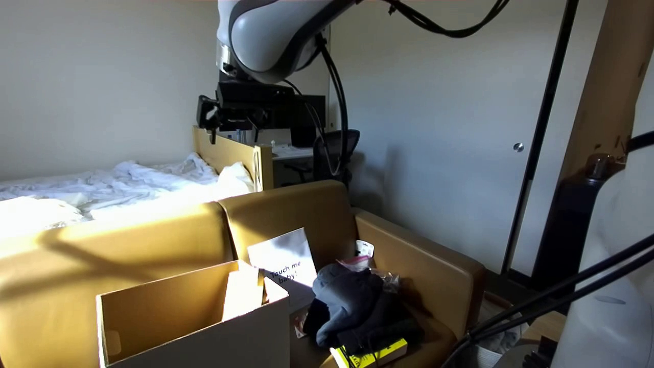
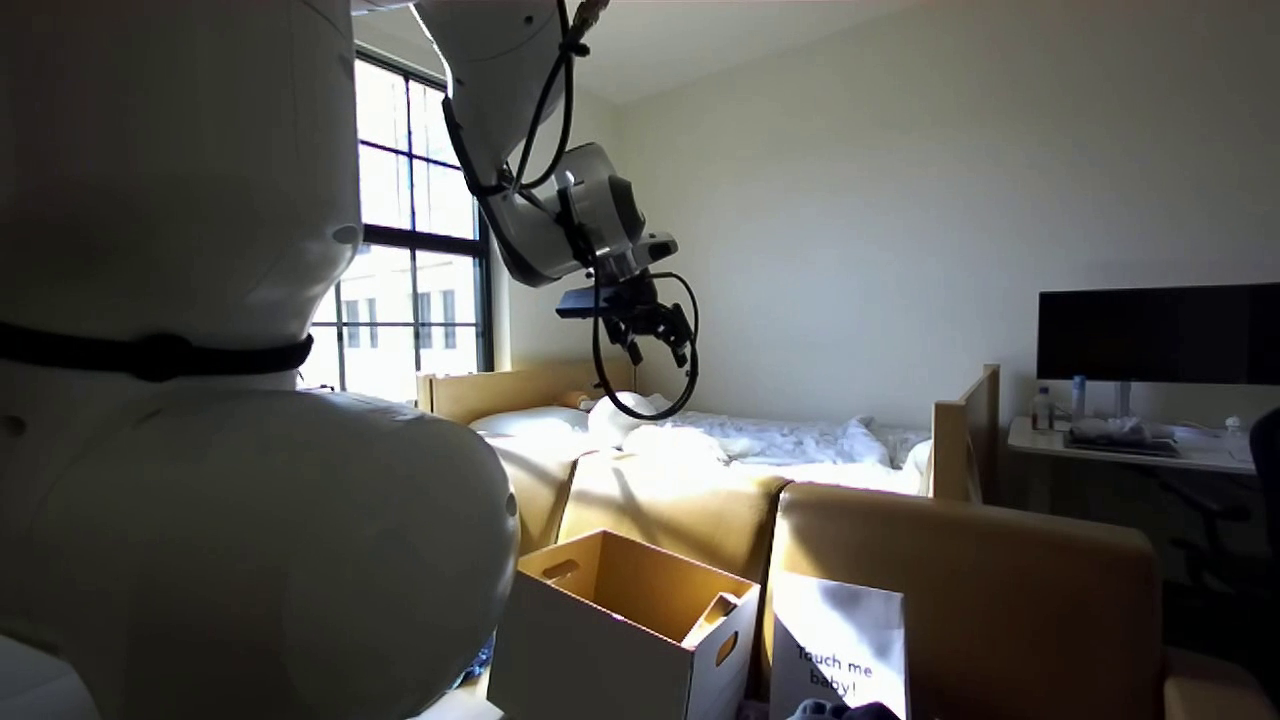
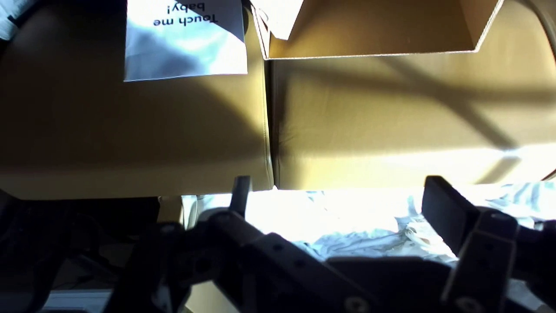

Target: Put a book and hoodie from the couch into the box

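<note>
Hoodie (image 1: 354, 304) lies at five o'clock from the gripper (image 1: 234, 135) in an exterior view, well apart; jaws stand wide. Only an exterior view shows the window (image 2: 432, 200).

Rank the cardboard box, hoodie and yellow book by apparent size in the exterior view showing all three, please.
1. Cardboard box, cut off below
2. Hoodie
3. Yellow book, partly hidden by the hoodie

The box (image 1: 230, 342) opens upward, leaving entry from above, though a pale panel (image 1: 241, 296) inside narrows the end toward the armrest (image 1: 419, 250) of the couch (image 1: 286, 207). The backrest (image 1: 153, 243) walls off the rear; along that back edge a white sheet (image 1: 283, 258) stands beside the box. The hoodie (image 1: 347, 296) lies open from above, the armrest bounding one side. The end effector (image 3: 339, 195) hangs higher than the backrest, in free air.
</note>
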Controlling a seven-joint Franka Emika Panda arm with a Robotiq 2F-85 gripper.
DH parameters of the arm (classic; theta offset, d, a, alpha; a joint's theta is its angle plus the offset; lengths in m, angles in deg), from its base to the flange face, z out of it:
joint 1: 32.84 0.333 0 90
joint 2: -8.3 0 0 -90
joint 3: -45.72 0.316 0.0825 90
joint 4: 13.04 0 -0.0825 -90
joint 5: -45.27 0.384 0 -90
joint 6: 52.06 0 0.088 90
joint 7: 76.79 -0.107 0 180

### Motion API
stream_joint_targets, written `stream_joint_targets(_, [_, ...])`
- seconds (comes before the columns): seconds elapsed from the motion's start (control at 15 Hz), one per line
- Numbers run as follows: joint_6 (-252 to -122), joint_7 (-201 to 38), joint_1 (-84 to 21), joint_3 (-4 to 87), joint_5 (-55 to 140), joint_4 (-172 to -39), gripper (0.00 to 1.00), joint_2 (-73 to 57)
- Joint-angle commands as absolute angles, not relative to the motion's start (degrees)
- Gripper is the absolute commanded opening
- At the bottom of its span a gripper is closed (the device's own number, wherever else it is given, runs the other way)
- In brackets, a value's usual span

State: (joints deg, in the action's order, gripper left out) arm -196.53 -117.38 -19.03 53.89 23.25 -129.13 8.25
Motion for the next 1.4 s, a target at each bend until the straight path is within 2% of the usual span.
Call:
stream_joint_targets(0.0, [-199.87,-114.42,-21.95,53.31,25.81,-135.43,1.00,10.18])
stream_joint_targets(0.27, [-215.13,-98.73,-24.31,51.99,39.14,-144.06,1.00,4.61])
stream_joint_targets(0.4, [-223.98,-93.92,-27.03,49.58,38.57,-145.80,1.00,0.52])
stream_joint_targets(0.6, [-238.81,-94.42,-32.11,48.51,41.16,-143.74,1.00,-7.90])
stream_joint_targets(0.67, [-243.32,-93.90,-36.39,51.17,42.93,-143.05,1.00,-10.76])
stream_joint_targets(0.87, [-246.68,-100.42,-50.37,59.17,39.47,-137.34,1.00,-17.40])
stream_joint_targets(1.0, [-243.58,-102.13,-59.76,66.85,35.53,-131.05,1.00,-24.60])
stream_joint_targets(1.07, [-244.46,-99.75,-53.03,60.76,38.49,-136.77,1.00,-18.30])
stream_joint_targets(1.33, [-244.40,-99.73,-54.16,61.37,37.75,-134.93,1.00,-20.46])
